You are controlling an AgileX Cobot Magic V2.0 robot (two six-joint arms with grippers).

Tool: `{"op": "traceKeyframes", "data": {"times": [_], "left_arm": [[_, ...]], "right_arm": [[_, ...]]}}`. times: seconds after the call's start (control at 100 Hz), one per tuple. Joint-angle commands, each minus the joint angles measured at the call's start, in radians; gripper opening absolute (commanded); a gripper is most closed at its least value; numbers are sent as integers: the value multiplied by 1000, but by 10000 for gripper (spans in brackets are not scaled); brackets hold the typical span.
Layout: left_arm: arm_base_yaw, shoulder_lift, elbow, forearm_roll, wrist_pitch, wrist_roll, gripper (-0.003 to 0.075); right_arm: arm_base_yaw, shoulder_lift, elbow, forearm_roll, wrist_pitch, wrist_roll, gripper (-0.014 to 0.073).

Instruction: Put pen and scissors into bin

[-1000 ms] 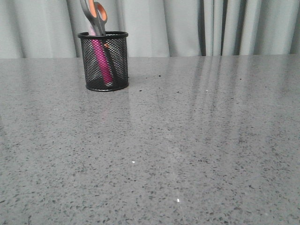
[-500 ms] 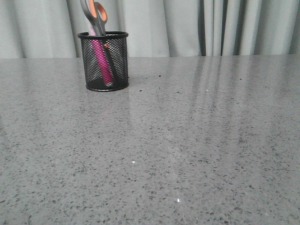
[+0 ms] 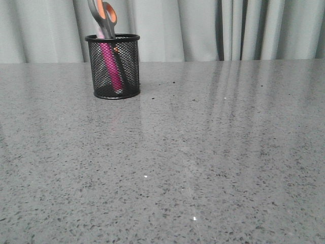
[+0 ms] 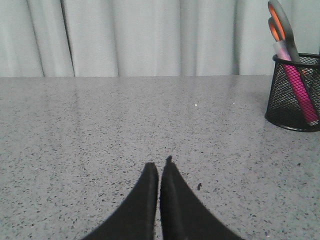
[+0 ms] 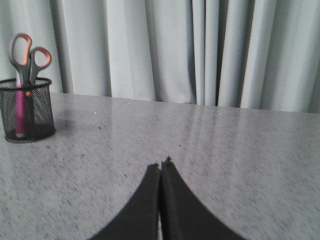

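The black wire-mesh bin [image 3: 130,71] stands upright at the far left of the grey table. The magenta pen [image 3: 110,66] and the dark grey scissors [image 3: 103,15], orange loops up, both stand inside it. The bin [image 4: 280,95], pen [image 4: 299,90] and scissors [image 4: 280,25] also show in the left wrist view, and the bin [image 5: 42,110], pen [image 5: 20,110] and scissors [image 5: 25,52] in the right wrist view. My left gripper [image 4: 159,166] and right gripper [image 5: 160,166] are shut and empty, low over the table, well apart from the bin. Neither arm shows in the front view.
The grey speckled table [image 3: 203,152] stretches across the whole front view. Pale grey curtains [image 3: 203,30] hang behind its far edge.
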Motion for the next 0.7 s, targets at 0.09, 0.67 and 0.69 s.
{"op": "traceKeyframes", "data": {"times": [0.09,0.67,0.69], "left_arm": [[6,-34,43,-7,-79,-10,-19],[6,-32,43,-7,-79,-10,-19],[6,-32,43,-7,-79,-10,-19]], "right_arm": [[-86,-167,33,6,118,-24,-69],[-123,-165,33,-46,128,-24,-69],[-123,-165,33,-46,128,-24,-69]]}}
